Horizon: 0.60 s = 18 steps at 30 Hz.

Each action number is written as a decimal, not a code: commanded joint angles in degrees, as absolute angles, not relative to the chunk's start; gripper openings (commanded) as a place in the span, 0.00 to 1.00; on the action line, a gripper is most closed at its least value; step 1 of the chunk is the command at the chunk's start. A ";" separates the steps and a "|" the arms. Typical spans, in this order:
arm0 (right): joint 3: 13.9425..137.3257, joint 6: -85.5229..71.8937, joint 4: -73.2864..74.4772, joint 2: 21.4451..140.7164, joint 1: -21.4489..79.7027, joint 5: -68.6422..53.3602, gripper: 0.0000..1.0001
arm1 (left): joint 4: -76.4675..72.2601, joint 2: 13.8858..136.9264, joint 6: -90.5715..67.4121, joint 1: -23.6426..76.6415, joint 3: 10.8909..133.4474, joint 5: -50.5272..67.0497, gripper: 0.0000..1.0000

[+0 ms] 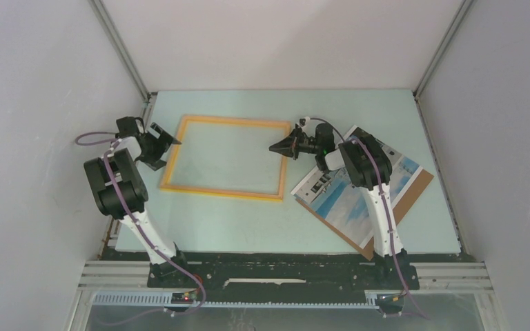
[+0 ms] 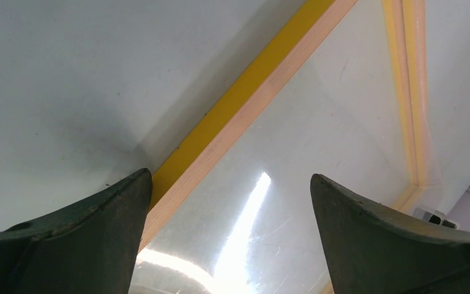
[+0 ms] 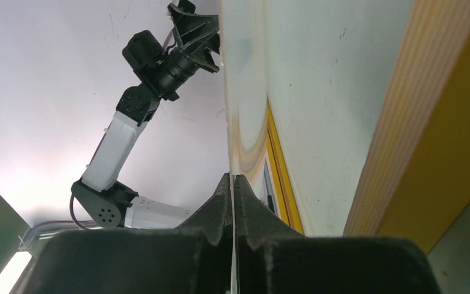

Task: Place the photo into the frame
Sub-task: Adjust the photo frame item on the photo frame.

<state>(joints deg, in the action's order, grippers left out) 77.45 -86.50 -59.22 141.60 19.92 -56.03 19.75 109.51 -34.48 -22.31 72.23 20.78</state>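
Observation:
The frame [image 1: 221, 191], with a thin yellow-orange rim, lies flat at the table's middle. My right gripper [image 1: 276, 147] is at its right side, shut on the edge of a thin clear pane [image 3: 227, 92], seen edge-on in the right wrist view between my closed fingertips [image 3: 233, 180]. The frame's rim [image 3: 428, 122] runs along the right there. My left gripper [image 1: 169, 145] is open at the frame's left side. In its wrist view, my left gripper [image 2: 229, 184] straddles the yellow rim [image 2: 238, 101] and the glaring pane [image 2: 318, 141]. The photo [image 1: 348, 200] lies face up at the right.
The photo rests on a brown backing board [image 1: 417, 185] under my right arm, near the table's right edge. Grey walls enclose the table on three sides. My left arm [image 3: 159, 61] shows across the frame in the right wrist view.

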 commanded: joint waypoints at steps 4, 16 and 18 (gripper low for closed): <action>79.38 -90.28 -65.01 143.64 20.39 -57.31 0.00 | 19.38 108.87 -35.14 -21.15 71.19 23.78 1.00; 79.25 -100.11 -76.31 145.20 20.51 -54.65 0.00 | 18.15 108.97 -36.29 -21.15 70.40 25.12 1.00; 79.24 -101.13 -77.55 145.32 20.48 -54.59 0.00 | 18.02 108.95 -36.45 -21.11 70.32 25.28 1.00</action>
<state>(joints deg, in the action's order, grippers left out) 77.73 -97.21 -71.40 145.27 19.88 -55.42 18.87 109.51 -34.72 -22.26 71.94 21.41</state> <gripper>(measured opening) 0.008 0.996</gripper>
